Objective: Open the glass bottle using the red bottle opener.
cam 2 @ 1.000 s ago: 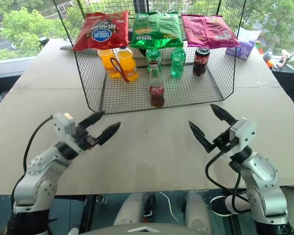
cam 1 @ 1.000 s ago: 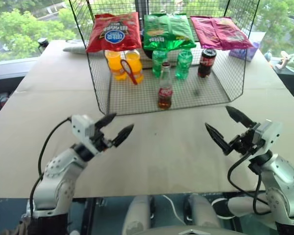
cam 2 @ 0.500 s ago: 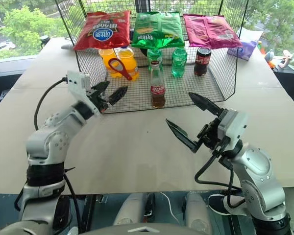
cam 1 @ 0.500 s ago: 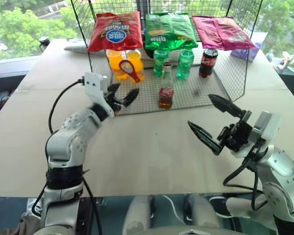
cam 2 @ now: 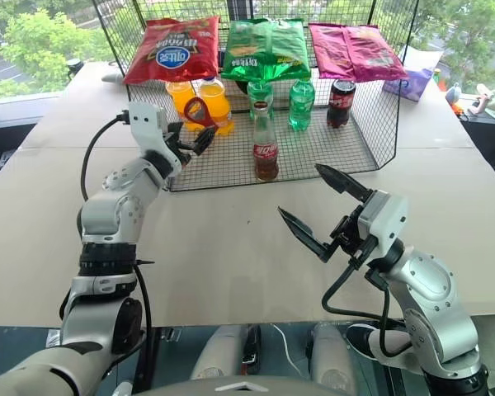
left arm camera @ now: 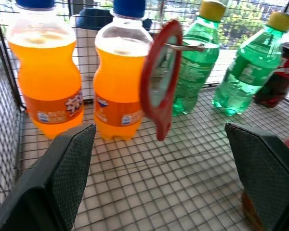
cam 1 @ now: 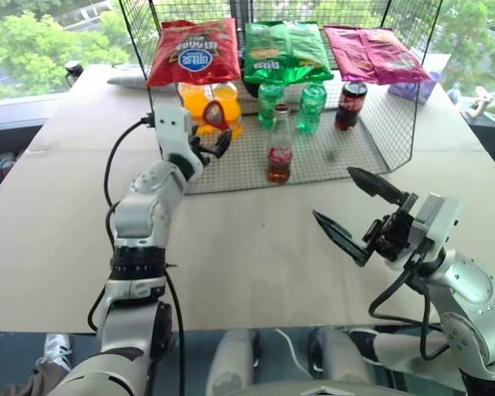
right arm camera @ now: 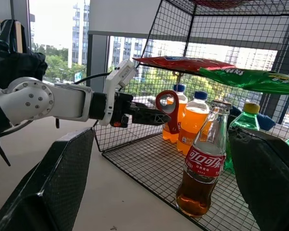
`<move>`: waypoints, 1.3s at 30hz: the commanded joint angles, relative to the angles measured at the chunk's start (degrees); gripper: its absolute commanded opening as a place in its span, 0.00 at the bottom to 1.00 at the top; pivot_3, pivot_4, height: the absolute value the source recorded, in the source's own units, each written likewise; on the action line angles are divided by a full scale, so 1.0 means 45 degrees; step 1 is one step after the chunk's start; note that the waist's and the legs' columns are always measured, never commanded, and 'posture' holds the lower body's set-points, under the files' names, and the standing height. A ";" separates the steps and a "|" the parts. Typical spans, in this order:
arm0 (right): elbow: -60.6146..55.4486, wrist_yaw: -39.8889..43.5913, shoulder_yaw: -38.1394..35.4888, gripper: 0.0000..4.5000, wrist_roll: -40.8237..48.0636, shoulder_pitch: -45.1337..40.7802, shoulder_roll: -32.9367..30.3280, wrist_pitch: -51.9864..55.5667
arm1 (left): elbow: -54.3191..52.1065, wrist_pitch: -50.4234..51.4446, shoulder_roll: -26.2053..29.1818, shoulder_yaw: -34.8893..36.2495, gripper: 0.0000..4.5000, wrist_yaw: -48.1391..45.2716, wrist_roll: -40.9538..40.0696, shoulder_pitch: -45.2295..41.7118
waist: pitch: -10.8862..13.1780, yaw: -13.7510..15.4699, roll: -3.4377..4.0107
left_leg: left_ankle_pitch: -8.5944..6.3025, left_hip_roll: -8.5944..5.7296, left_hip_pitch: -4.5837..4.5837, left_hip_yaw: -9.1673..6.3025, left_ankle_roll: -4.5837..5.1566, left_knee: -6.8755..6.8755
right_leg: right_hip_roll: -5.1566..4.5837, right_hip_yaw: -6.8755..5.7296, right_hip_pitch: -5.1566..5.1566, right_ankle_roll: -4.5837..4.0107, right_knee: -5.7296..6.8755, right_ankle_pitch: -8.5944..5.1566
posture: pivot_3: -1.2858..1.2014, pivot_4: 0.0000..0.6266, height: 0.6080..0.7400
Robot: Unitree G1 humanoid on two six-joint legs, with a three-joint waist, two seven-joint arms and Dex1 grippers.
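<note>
Wide tan counter [cam 1: 58, 239] across the frame, wire rack [cam 1: 371, 144] at upper centre with snack bags on top. Inside, orange soda bottles [left arm camera: 116, 72] at the upper left, green bottles [left arm camera: 195, 62] behind. The glass bottle [cam 1: 279, 144] upright at the rack's front centre, neck up, cap on. Left gripper [cam 1: 213, 146] reaching level into the rack, jaws spread and empty, flanking the red bottle opener [left arm camera: 159, 79] — hanging from a metal hook, ring head up, handle down, in front of the orange bottles. Right gripper [cam 1: 356, 208] hovering lower right, jaws released wide, empty. Risks: nudging the opener off its hook, or pinching the soda bottle too — approach slightly off.
</note>
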 commanded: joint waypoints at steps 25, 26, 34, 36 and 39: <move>-0.0283 -0.1726 0.0085 1.00 -0.0798 -0.0010 -0.0106 0.1579 | -0.0637 -0.0313 0.1495 0.0861 0.01 -0.5002 -0.2069 0.0163 | 0.0002 -0.0027 -0.0007 | 0.0001 0.0004 0.0000 -0.0002 -0.0001 0.0001 | 0.0000 0.0000 -0.0001 0.0013 0.0005 0.0010 | 0.52 0.24 1.00; -0.0350 -0.1722 0.0262 1.00 -0.1011 -0.0132 -0.0355 0.2009 | -0.0776 -0.0116 0.1688 0.0843 0.01 -0.5392 -0.2281 0.0268 | 0.0002 -0.0017 -0.0007 | 0.0002 0.0004 0.0000 -0.0003 -0.0001 0.0002 | 0.0000 0.0000 -0.0001 0.0007 0.0006 0.0006 | 0.52 0.24 1.00; -0.0843 -0.1660 0.0344 1.00 -0.0310 -0.0925 -0.1204 0.4876 | -0.2680 0.3571 0.3014 0.1537 0.01 -0.7293 -0.5593 0.1371 | 0.0003 -0.0064 -0.0012 | 0.0002 0.0005 -0.0002 -0.0007 0.0000 0.0010 | -0.0005 -0.0001 0.0000 -0.0028 0.0010 -0.0014 | 0.52 0.24 1.00; -0.0851 -0.1671 0.0110 1.00 0.0087 -0.1228 -0.1060 0.5026 | -0.3330 0.5383 0.3763 0.1792 0.01 -0.7992 -0.7148 0.1901 | 0.0008 -0.0239 -0.0018 | 0.0001 0.0016 0.0000 -0.0003 -0.0001 0.0004 | -0.0002 0.0004 -0.0005 -0.0016 0.0012 -0.0008 | 0.52 0.24 1.00; -0.0882 -0.1342 -0.0228 1.00 0.2499 -0.1970 -0.1032 0.6670 | -0.3537 0.6663 0.4287 0.1794 0.01 -0.8431 -0.8289 0.2193 | 0.0011 -0.0284 -0.0020 | 0.0001 0.0033 0.0001 -0.0016 -0.0002 0.0001 | 0.0000 -0.0001 -0.0008 0.0005 0.0024 0.0001 | 0.52 0.24 1.00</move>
